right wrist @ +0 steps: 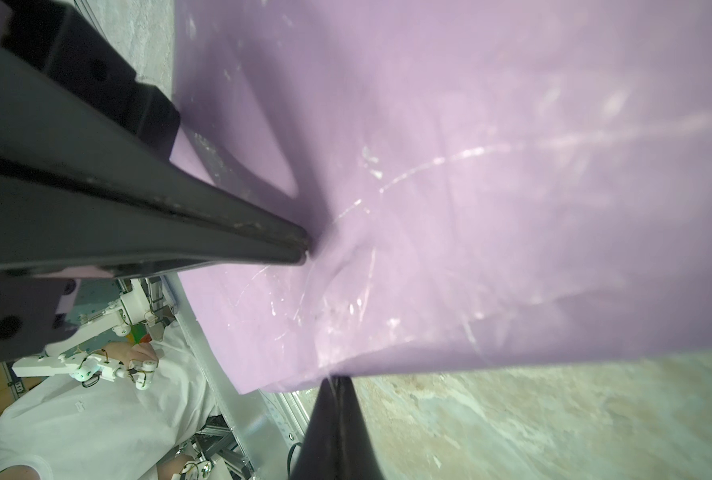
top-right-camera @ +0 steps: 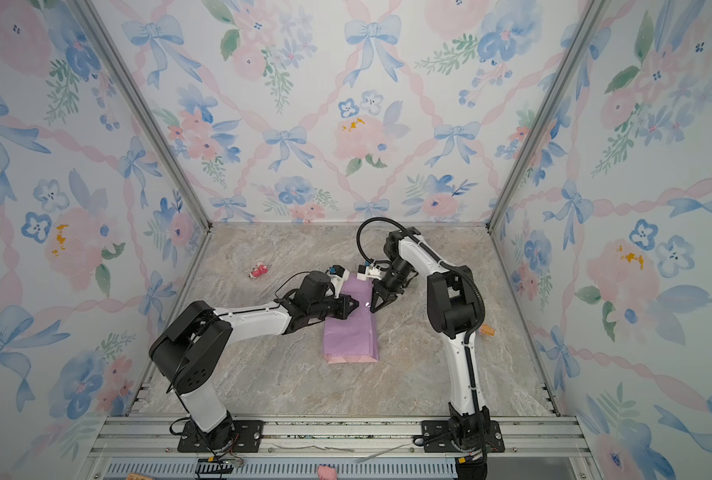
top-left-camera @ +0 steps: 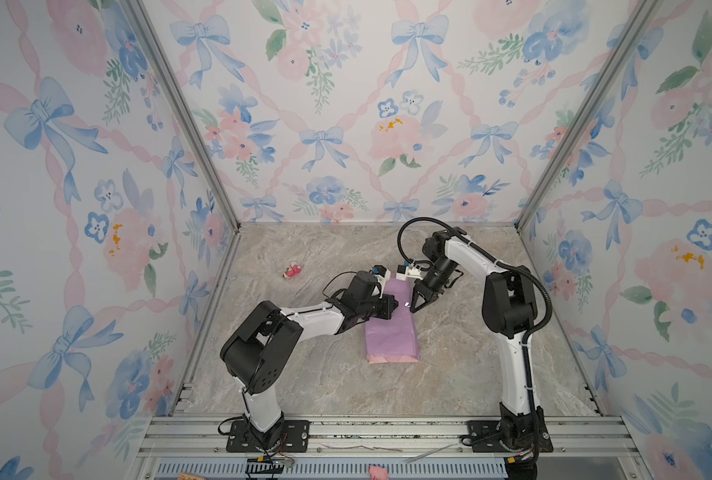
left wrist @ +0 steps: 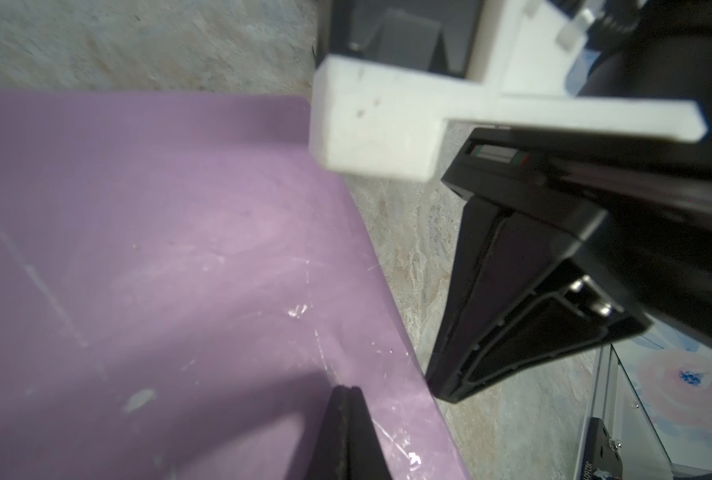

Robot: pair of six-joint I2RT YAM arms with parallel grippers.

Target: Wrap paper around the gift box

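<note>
Scanning for lettering now: I get one candidate, a line of tiny white print on a black bracket [left wrist: 593, 469] at the edge of the left wrist view. It runs sideways and is too blurred for me to read. In both top views and the right wrist view, nothing legible.

The paper [top-left-camera: 391, 332] lies mid table [top-left-camera: 304, 382]; left fingers [top-left-camera: 389, 306] on its far part, right fingers [top-left-camera: 418, 301] at its right edge; small object [top-left-camera: 292, 271] far left
</note>
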